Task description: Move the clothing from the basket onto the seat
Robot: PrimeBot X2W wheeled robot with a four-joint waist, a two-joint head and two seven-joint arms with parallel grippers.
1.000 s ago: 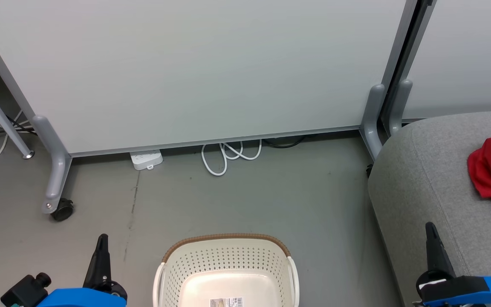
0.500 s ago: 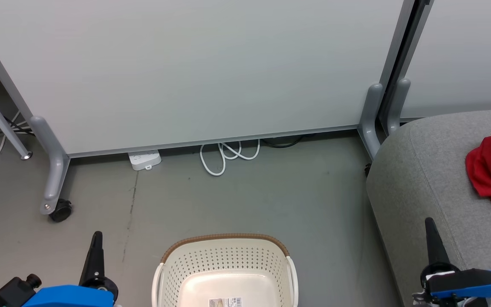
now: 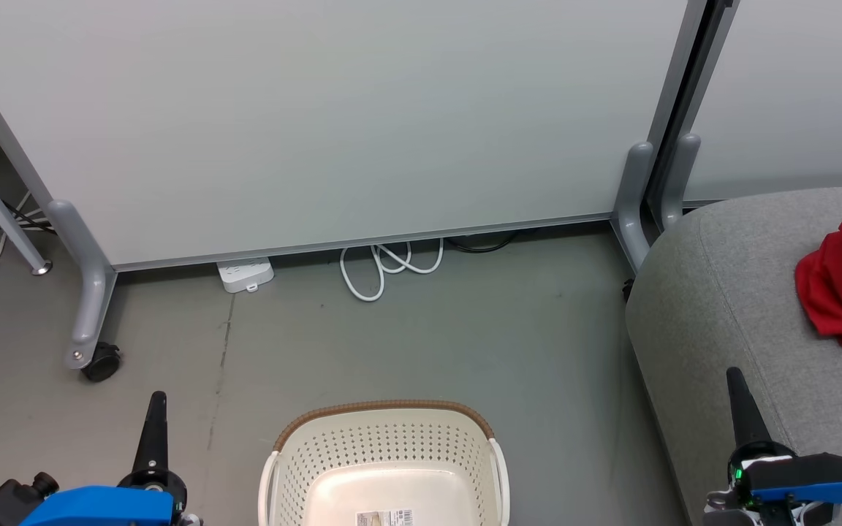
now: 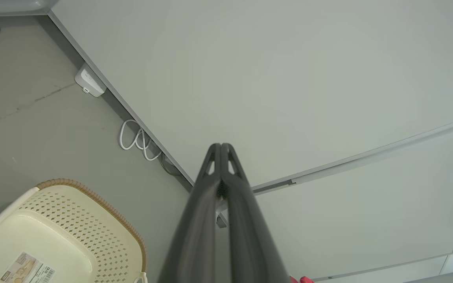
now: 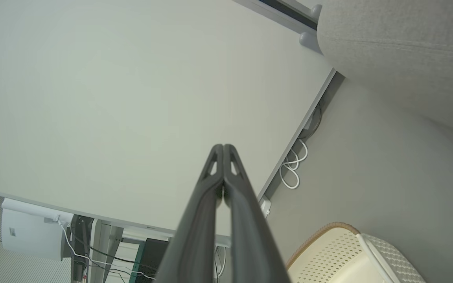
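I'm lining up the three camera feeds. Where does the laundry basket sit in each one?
Head view: laundry basket at bottom centre, cut by the lower edge.
Left wrist view: laundry basket in the lower left corner.
Right wrist view: laundry basket at the lower right.
Shared landmark: the coiled white cable.

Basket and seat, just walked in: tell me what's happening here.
A two-armed robot is almost still. The basket sits on the floor in front of it, and the part in view holds nothing but a label. Red clothing lies heaped on the grey seat to the right. The left hand and right hand flank the basket, both shut and holding nothing.
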